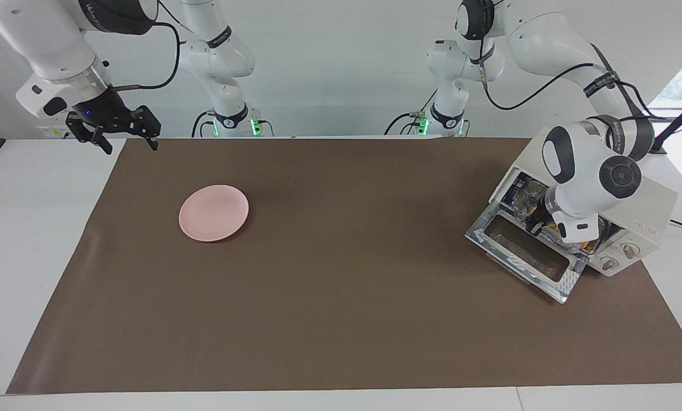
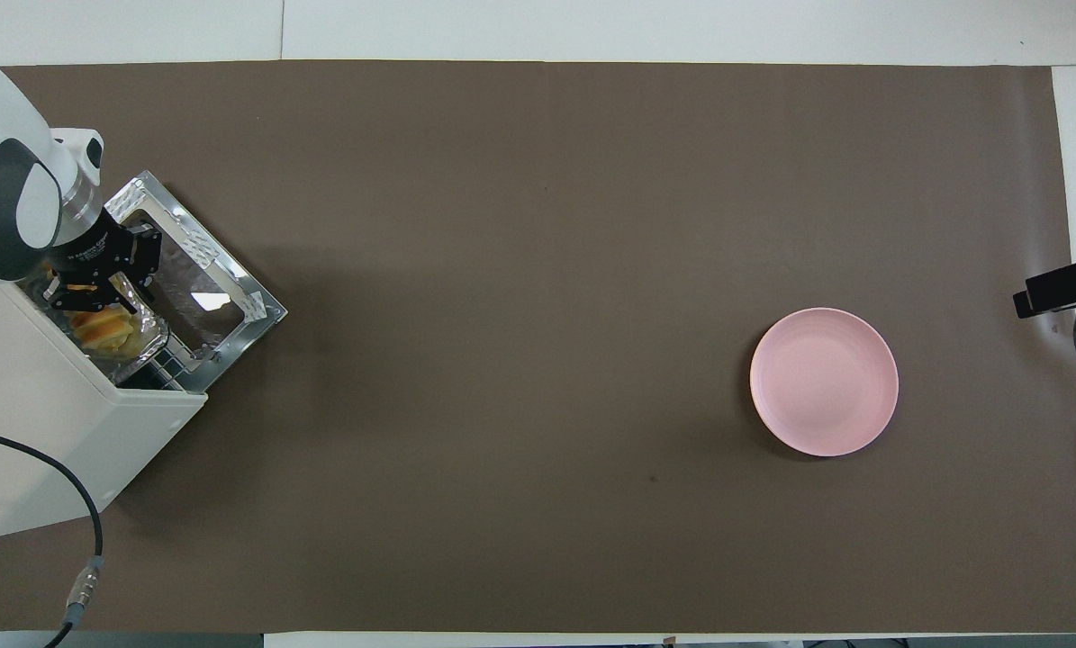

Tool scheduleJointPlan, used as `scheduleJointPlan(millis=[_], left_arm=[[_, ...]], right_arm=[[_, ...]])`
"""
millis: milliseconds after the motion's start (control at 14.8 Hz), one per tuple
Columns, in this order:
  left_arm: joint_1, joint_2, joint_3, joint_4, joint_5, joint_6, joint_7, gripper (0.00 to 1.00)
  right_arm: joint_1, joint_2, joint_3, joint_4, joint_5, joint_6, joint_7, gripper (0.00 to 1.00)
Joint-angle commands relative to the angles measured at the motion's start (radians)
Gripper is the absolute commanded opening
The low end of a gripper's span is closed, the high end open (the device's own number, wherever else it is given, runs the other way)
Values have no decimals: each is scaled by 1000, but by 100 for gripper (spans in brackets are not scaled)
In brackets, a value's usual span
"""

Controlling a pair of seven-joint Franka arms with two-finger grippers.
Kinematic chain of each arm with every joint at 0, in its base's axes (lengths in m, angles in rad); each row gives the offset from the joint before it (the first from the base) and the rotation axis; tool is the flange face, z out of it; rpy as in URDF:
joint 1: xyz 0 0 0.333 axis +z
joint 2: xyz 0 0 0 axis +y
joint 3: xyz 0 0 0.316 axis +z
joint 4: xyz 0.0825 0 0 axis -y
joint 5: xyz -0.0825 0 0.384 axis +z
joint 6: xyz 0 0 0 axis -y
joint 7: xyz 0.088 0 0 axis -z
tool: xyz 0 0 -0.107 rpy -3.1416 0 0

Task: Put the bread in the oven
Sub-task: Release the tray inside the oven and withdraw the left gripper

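Lying in the oven (image 2: pixel 69 432), the bread (image 2: pixel 101 328) sits just beside the left gripper (image 2: pixel 96 292).

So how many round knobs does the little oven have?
2. Both knobs sit on the oven's front panel beside its open door: one nearer the robots, the other farther from them. The left arm could be hiding more.

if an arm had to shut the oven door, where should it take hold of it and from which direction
Grip the oven door at its free outer edge, farthest from the hinge, probably coming from above and in front of the oven. The door lies dropped flat on the brown mat, hinged at the oven's mouth, so that edge likely gives the most leverage to swing it up. The left gripper would have to leave the mouth first.
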Motion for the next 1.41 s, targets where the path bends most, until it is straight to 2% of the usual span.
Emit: scheduleJointPlan(millis=[0, 202, 404, 539, 606, 876, 943, 1011, 1078, 1280, 1348], left_arm=[[-13, -36, 1, -29, 60, 63, 85, 100], [-14, -76, -4, 4, 46, 74, 277, 100], [-28, -117, -8, 63, 27, 26, 531, 100], [-36, -201, -8, 61, 37, 2, 741, 100], [-39, -220, -7, 63, 34, -29, 818, 100], [-54, -309, -13, 63, 26, -151, 847, 100], [-22, -324, -71, 63, 24, -167, 844, 100], [257, -365, -360, 63, 11, -205, 836, 100], [368, -387, -498, 57, 11, -207, 793, 100], [395, -483, -525, 6, 11, -216, 745, 100], [430, -500, -562, -14, 9, -216, 747, 100]], right_arm=[[-11, -21, 8, -23, 17, -2, 8, 100], [-11, -21, 8, -23, 17, -4, 8, 100], [-11, -21, 8, -24, 17, -4, 8, 100], [-11, -21, 8, -23, 17, -4, 8, 100], [-11, -21, 8, -23, 17, -4, 8, 100], [-11, -21, 8, -24, 17, -2, 8, 100], [-11, -21, 8, -23, 17, -4, 8, 100], [-11, -21, 8, -23, 17, -4, 8, 100], [-11, -21, 8, -23, 17, -4, 8, 100], [-11, -21, 8, -23, 17, -2, 8, 100], [-11, -21, 8, -24, 17, -4, 8, 100]])
